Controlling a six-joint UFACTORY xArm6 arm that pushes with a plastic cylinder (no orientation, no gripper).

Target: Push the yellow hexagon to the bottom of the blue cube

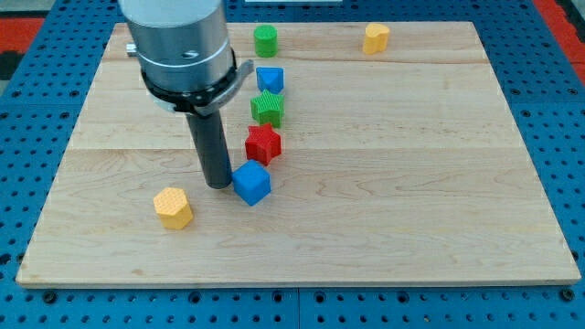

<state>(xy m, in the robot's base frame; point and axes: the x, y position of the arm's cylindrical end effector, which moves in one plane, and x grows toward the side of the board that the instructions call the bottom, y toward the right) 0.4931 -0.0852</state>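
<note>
The yellow hexagon (173,206) lies on the wooden board (411,183) near the view's bottom left. The blue cube (251,183) sits to its upper right, near the board's middle. My tip (218,184) stands just left of the blue cube, touching or almost touching its left side, and up and to the right of the yellow hexagon, apart from it.
A red star-shaped block (263,143) sits just above the blue cube. Above it stand a green block (268,108), a second blue block (271,79) and a green cylinder (266,39). Another yellow block (376,37) lies at the view's top right.
</note>
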